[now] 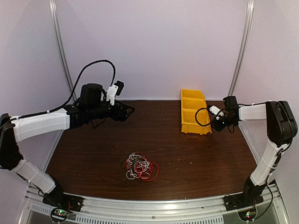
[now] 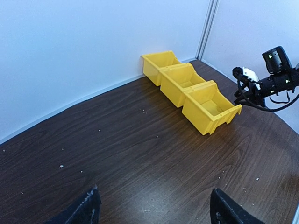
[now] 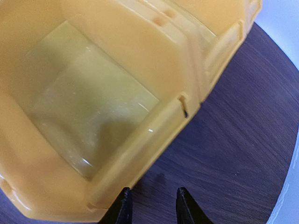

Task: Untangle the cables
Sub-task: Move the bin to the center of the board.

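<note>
The cables (image 1: 139, 166), a small clump of thin red, white and black wires, lie on the dark wood table (image 1: 93, 149) near its front middle. Neither wrist view shows them. My left gripper (image 1: 127, 111) hovers at the back left, far from the clump. In the left wrist view the left gripper (image 2: 154, 212) stands wide open over bare wood. My right gripper (image 1: 214, 122) is at the back right, by the nearest yellow bin. In the right wrist view the right gripper (image 3: 153, 207) has a narrow gap with nothing in it, its left fingertip (image 3: 122, 205) close to the bin's wall.
A row of three joined yellow bins (image 1: 194, 112) stands at the back right, seen too as yellow bins (image 2: 187, 91) and as one bin (image 3: 93, 93) whose inside holds nothing. White walls and metal posts (image 1: 60, 42) enclose the table. The right arm (image 2: 275, 79) shows in the left wrist view.
</note>
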`<state>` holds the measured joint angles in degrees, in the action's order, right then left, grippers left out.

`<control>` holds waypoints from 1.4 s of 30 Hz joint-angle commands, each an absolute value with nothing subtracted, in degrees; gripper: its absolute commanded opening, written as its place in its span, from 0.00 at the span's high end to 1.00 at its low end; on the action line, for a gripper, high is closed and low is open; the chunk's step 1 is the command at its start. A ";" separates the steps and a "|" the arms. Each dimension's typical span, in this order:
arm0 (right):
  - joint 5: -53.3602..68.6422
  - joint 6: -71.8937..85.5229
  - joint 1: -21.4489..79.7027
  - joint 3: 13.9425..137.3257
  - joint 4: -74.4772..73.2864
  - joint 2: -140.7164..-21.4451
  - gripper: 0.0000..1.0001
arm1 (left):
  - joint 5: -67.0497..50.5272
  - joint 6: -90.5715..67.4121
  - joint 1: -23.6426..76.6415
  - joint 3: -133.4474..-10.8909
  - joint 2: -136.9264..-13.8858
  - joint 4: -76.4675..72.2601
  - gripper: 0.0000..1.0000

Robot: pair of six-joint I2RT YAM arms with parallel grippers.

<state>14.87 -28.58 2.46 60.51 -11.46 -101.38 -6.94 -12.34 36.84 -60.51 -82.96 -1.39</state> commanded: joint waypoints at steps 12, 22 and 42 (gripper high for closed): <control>43.75 -35.33 20.47 64.37 -27.95 -93.91 0.64 | -7.10 -13.50 37.62 -61.97 -84.29 -2.28 0.18; 32.03 -23.22 8.88 77.23 -17.59 -100.61 0.55 | -5.55 -13.84 37.62 -62.01 -83.85 -2.29 0.18; 25.21 -16.89 7.29 111.72 -18.34 -133.14 0.25 | -4.47 -13.85 37.62 -61.23 -83.23 -3.37 0.18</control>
<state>26.28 -18.57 7.84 105.27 -17.74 -128.95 -5.80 -13.47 37.36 -60.53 -83.99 -1.21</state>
